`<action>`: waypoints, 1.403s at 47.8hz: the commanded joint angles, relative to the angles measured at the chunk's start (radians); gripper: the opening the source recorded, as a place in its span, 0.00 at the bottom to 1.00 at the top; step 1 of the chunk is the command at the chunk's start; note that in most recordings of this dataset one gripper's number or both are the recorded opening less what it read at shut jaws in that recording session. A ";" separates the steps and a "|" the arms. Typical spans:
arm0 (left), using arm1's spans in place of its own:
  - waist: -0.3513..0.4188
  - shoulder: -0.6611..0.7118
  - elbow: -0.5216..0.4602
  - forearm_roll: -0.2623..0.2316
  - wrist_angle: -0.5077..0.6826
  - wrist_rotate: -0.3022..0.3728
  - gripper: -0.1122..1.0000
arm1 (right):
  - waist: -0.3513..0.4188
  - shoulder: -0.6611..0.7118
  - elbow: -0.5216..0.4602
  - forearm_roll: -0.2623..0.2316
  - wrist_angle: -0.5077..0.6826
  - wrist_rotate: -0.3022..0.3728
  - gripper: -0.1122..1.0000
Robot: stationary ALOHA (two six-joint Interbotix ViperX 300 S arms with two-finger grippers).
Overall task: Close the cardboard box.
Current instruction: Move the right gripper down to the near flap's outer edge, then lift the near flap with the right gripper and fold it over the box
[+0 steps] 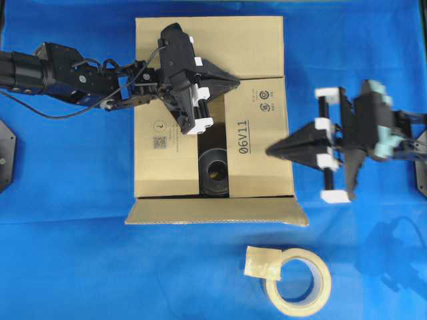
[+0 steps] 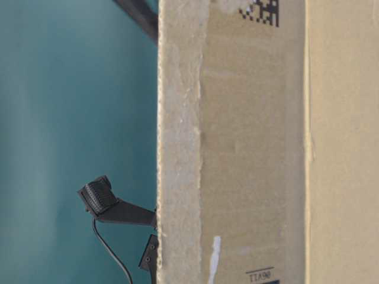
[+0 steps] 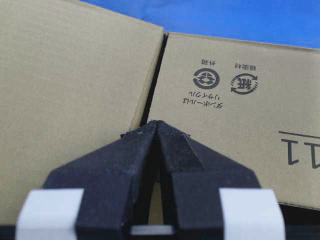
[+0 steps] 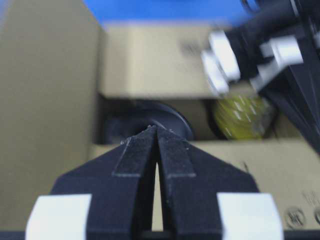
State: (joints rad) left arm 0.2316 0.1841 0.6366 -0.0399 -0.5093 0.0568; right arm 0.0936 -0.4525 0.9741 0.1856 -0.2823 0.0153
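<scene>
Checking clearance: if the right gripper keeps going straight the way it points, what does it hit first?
Probably the "06V11" flap of the cardboard box. The right gripper, shut, points left at that flap's edge; its height above the flap is unclear.

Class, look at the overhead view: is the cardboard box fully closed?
No, a gap between the flaps of the cardboard box still shows a black round object inside.

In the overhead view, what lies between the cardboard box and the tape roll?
Only bare blue cloth lies between the cardboard box and the tape roll; the overhead view shows this.
</scene>
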 commanded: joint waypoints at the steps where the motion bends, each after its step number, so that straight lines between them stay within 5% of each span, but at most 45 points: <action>1: 0.005 -0.012 -0.011 0.000 -0.005 0.003 0.10 | 0.044 -0.064 -0.009 -0.002 -0.005 -0.002 0.10; 13: 0.005 -0.012 -0.011 0.000 -0.006 0.003 0.10 | 0.192 -0.123 0.012 -0.029 -0.023 -0.014 0.10; 31: 0.011 -0.012 -0.009 0.000 -0.006 0.003 0.10 | 0.305 0.017 0.040 -0.044 -0.123 -0.014 0.10; 49: 0.011 -0.012 -0.009 0.000 -0.005 0.003 0.10 | 0.295 0.046 0.041 -0.043 -0.138 -0.014 0.10; 67: 0.009 -0.014 -0.006 0.000 -0.003 -0.003 0.10 | 0.163 -0.017 0.055 -0.043 -0.120 -0.015 0.10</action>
State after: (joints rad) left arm 0.2347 0.1841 0.6366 -0.0399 -0.5093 0.0552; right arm 0.2899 -0.4495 1.0339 0.1427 -0.4050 -0.0015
